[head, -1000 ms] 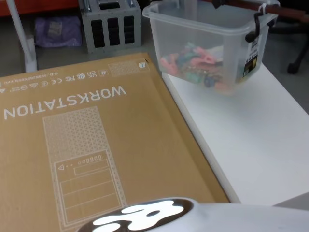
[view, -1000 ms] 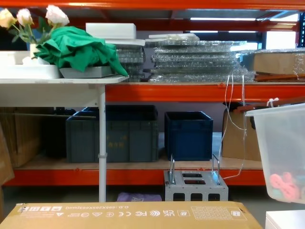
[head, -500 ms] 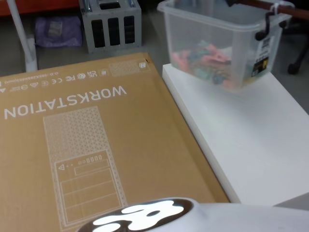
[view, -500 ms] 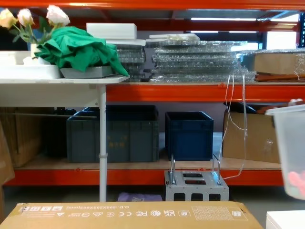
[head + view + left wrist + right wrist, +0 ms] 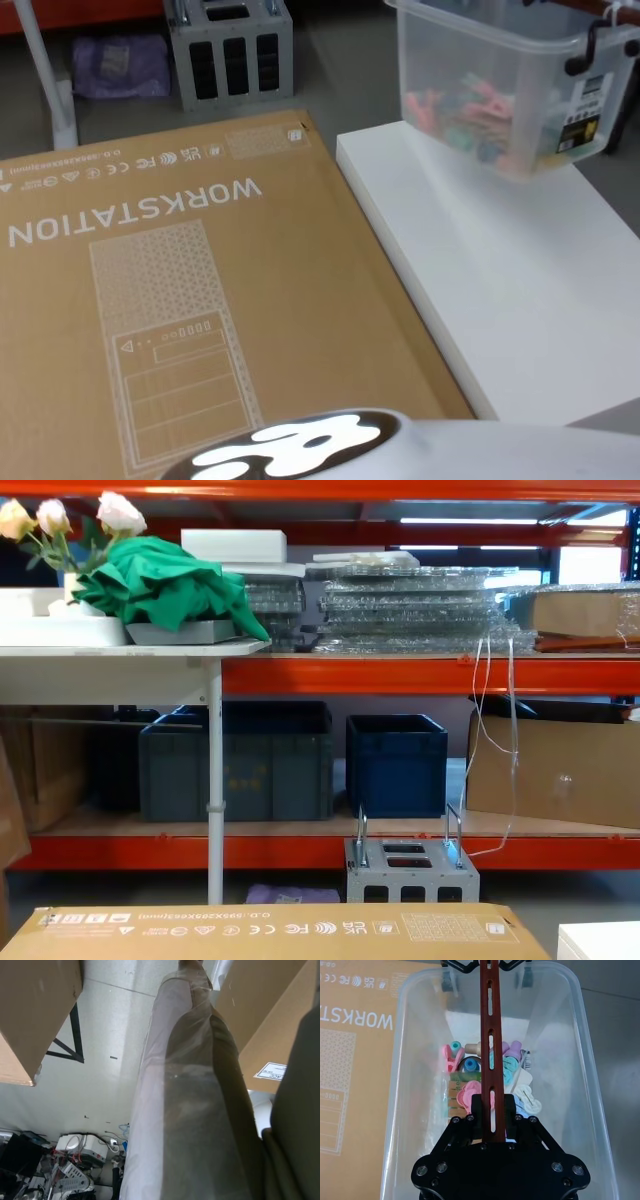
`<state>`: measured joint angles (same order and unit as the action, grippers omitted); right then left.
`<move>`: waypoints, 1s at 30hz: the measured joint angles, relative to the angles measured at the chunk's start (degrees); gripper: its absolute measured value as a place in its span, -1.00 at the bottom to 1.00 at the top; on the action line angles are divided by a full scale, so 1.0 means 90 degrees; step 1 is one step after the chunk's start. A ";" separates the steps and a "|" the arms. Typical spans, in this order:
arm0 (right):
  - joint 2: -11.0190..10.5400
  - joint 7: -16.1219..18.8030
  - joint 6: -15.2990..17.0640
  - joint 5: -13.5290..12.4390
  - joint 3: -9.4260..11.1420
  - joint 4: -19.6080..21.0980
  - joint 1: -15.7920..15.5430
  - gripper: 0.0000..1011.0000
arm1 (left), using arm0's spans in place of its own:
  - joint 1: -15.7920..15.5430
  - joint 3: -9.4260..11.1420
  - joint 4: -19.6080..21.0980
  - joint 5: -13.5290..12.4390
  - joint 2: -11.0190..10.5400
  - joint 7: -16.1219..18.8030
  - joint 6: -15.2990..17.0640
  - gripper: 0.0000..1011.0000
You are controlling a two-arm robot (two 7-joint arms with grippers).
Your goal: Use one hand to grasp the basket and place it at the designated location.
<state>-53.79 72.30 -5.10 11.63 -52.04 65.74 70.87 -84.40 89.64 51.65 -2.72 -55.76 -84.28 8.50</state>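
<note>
The basket (image 5: pixel 500 80), a translucent tub holding several small pink and teal items, hangs tilted over the far right end of the white table (image 5: pixel 520 300). In the right wrist view I look down into the basket (image 5: pixel 420 1040). Its reddish-brown handle bar (image 5: pixel 487 1020) runs across the opening. My right gripper (image 5: pixel 493 1110) is shut on that bar near its middle. My left arm hangs parked low beside the body, its wrist view facing the floor.
A large brown "WORKSTATION" cardboard box (image 5: pixel 170 290) lies flat to the left of the white table. A grey metal stand (image 5: pixel 228 50) sits on the floor beyond it. Dark blue crates (image 5: pixel 395 765) stand under the orange shelving (image 5: pixel 400 670).
The basket has moved to the right in the head view, held by my right gripper, and has left the chest view past its right edge.
</note>
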 joint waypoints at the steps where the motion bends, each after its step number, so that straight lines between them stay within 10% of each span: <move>1: -0.0005 0.0016 0.0030 0.0016 0.0018 -0.0009 -0.0006 -0.53 | 0.0000 0.0000 0.0000 0.0000 0.0000 0.0000 0.0000 -1.00; 30: -0.0166 0.0380 0.0493 0.0150 0.0206 0.0274 -0.0206 -0.53 | 0.0000 0.0000 0.0000 0.0000 0.0000 0.0000 0.0000 -1.00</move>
<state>-55.28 75.72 -0.66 12.98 -50.19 68.21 69.01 -84.41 89.64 51.66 -2.71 -55.76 -84.28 8.50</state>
